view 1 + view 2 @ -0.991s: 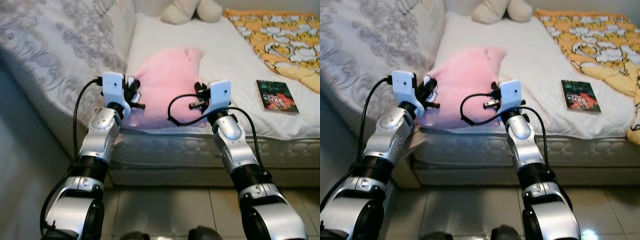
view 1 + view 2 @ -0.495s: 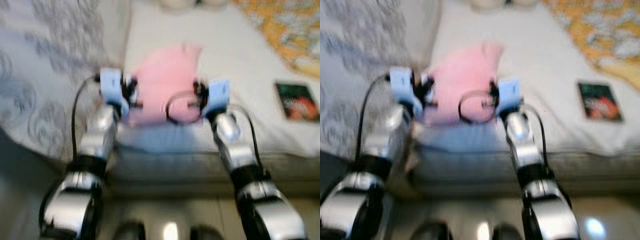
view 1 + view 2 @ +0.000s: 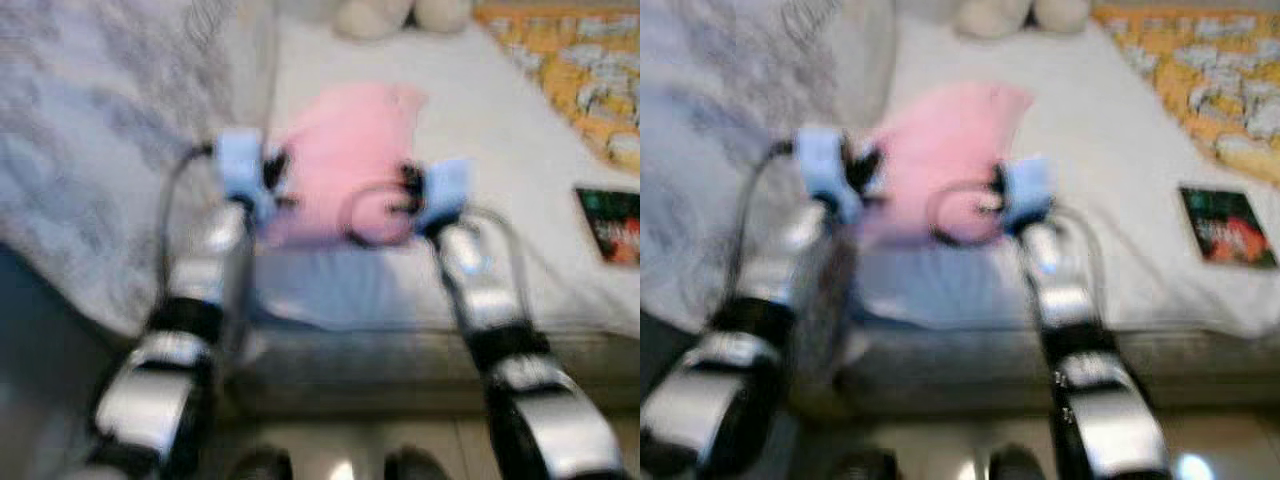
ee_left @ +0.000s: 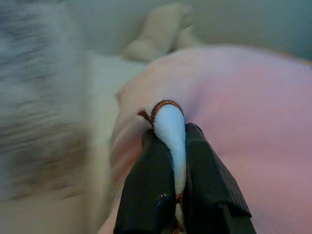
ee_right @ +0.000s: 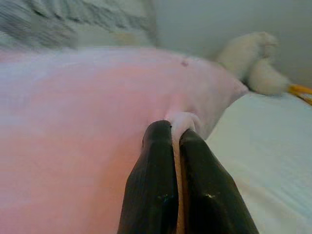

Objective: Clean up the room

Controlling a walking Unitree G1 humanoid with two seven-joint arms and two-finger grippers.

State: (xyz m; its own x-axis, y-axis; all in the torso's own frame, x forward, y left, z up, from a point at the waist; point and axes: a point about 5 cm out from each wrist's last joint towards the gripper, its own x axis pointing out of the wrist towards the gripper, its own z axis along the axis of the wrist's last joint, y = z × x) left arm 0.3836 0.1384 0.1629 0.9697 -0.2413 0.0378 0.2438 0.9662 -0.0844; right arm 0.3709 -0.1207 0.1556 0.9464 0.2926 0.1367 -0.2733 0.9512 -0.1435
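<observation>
Both arms reach over the near edge of the bed (image 3: pixel 520 150), where a pink pillow (image 3: pixel 345 150) lies toward its left side. The left end effector (image 4: pixel 168 146) is clamped on a pinch of white, brown-trimmed fabric at the pillow's left edge; the right end effector (image 5: pixel 174 146) is pinched tight on a fold of pink cover at its right edge. The pillow looks soft, light and yielding, so it will likely sag between the two holds; gripping the cover at opposite edges seems the sound choice. A book (image 3: pixel 1228 225) lies to the right, a plush toy (image 3: pixel 1025 15) at the far end.
</observation>
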